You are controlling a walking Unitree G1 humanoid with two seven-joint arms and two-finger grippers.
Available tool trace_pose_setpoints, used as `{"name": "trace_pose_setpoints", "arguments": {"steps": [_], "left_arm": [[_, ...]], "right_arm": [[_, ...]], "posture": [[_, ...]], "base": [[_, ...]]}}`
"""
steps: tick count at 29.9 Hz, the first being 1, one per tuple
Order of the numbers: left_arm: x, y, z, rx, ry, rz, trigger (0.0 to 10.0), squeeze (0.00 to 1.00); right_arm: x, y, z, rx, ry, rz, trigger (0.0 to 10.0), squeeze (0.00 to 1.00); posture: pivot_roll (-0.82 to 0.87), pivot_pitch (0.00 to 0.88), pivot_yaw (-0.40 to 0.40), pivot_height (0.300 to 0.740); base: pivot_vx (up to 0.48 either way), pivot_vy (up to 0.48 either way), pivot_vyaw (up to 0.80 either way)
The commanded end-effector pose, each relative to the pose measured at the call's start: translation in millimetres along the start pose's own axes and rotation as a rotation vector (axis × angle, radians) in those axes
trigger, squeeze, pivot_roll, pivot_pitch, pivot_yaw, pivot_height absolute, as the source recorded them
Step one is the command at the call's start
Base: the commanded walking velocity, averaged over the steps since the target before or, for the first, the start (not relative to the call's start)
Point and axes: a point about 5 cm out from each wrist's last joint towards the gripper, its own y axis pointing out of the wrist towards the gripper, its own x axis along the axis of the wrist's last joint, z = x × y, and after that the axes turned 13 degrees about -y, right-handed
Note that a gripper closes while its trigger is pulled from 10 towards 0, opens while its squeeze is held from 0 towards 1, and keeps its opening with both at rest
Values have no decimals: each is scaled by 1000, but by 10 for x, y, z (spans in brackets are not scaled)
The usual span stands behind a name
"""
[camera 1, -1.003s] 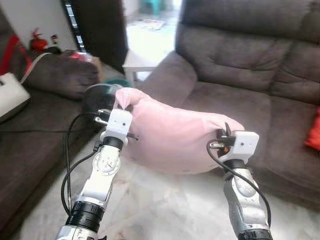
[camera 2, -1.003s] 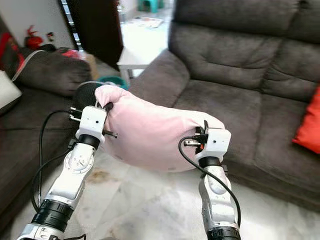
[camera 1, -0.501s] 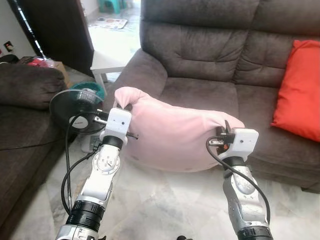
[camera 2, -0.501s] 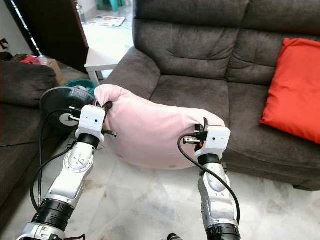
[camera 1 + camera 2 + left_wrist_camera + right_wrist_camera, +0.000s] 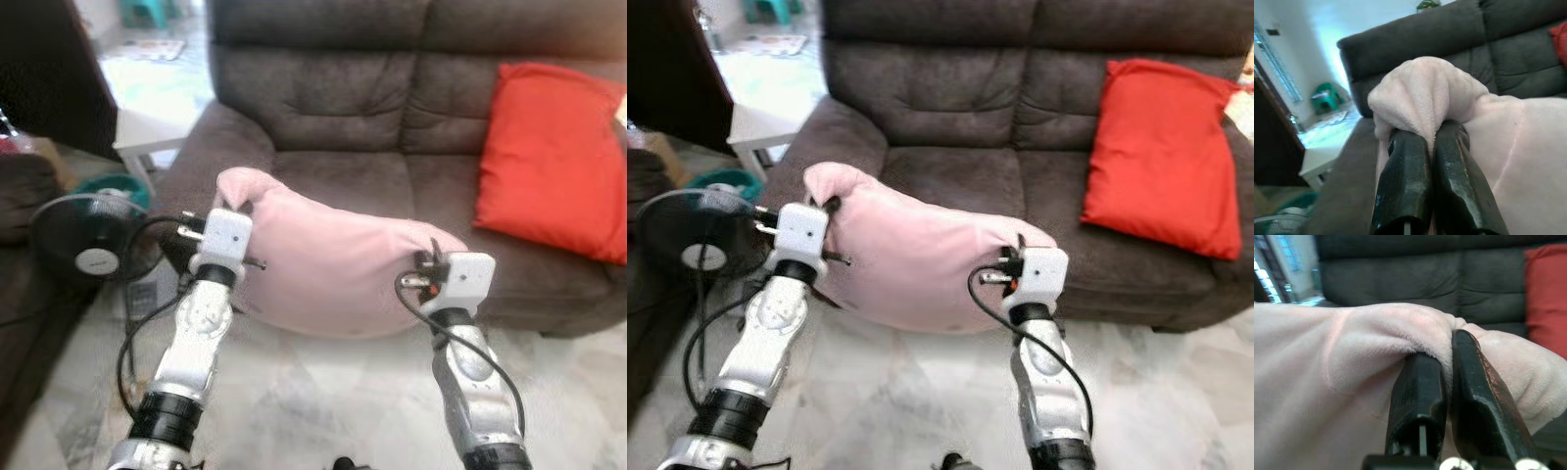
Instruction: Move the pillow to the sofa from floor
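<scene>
The pink pillow [image 5: 338,269] hung in the air at the centre of the head-camera frame, carried between both arms, above the pale marble floor [image 5: 323,401] and just in front of the dark grey sofa [image 5: 333,98]. And there was the left gripper [image 5: 1431,161], clamped tight on a bunched corner of the pillow; in the left wrist view its two black fingers [image 5: 1403,181] sat pressed together with a fold of pink fabric pinched between them. Over on the other side, the right gripper [image 5: 1442,382] was doing the same job, its fingers [image 5: 1484,391] squeezed onto a ridge of the pillow's far end, fabric bulging over the tips. The pillow sagged a little in the middle, its lower edge clear of the floor.

A red cushion [image 5: 549,157] leaned against the sofa's backrest at the upper right of the frame. At the left edge stood a black fan [image 5: 86,240] low on the floor, with a white side table [image 5: 147,127] behind it in the upper left. The picture was slightly blurred.
</scene>
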Motion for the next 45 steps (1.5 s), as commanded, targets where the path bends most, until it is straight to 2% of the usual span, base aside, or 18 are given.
{"name": "trace_pose_setpoints", "arguments": {"steps": [1,25,45], "left_arm": [[115,47,62,14,-2,-51,10000,0],[118,40,100,48,-30,-49,10000,0],[128,40,105,53,-52,-56,10000,0]], "right_arm": [[152,55,58,13,8,-73,10000,0],[155,72,58,18,4,-66,10000,0],[156,66,89,35,-3,-70,10000,0]], "posture": [[89,77,13,740],[91,85,8,740],[86,76,11,740]], "base": [[0,0,0],[0,0,0],[291,0,-68]]}}
